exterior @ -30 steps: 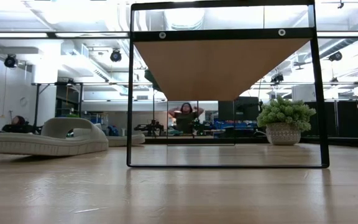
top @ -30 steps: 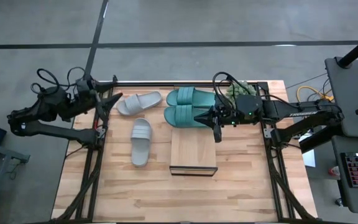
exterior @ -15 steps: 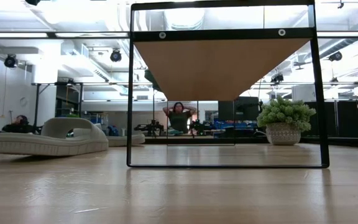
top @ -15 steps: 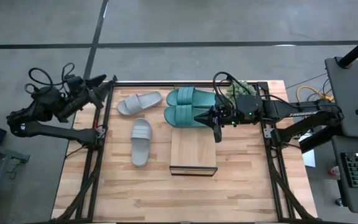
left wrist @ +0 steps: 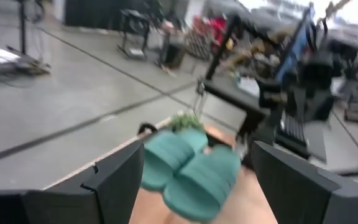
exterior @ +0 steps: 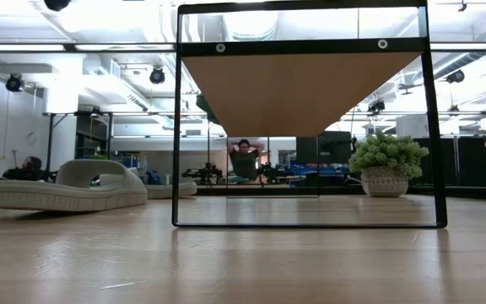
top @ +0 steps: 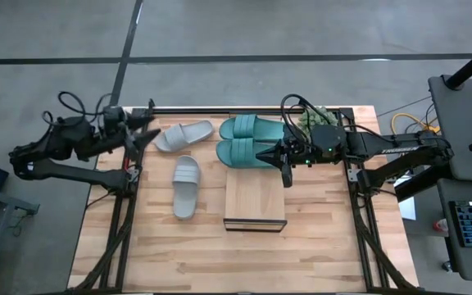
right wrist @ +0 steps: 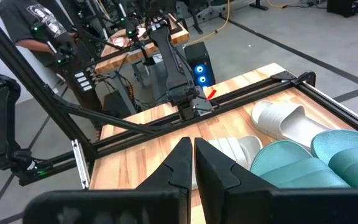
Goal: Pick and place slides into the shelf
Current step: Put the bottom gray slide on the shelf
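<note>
My left gripper (top: 147, 131) hangs open beside the grey slides (top: 183, 136); right gripper (top: 259, 153) clenched, empty, over the teal pair (top: 251, 140). The shelf (top: 255, 199) holds the teal pair. They're probably soft and light; I'd pinch a strap

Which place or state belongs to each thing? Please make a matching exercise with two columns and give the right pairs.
Column one:
1. teal slides
2. shelf
3. left hand
4. right hand

Column two:
A. shut, above the table beside the teal pair
B. open, at the table's left edge near a grey slide
C. side by side at the far middle of the table
D. in the middle of the table, two slides on top

Pairs: 1-C, 2-D, 3-B, 4-A
</note>
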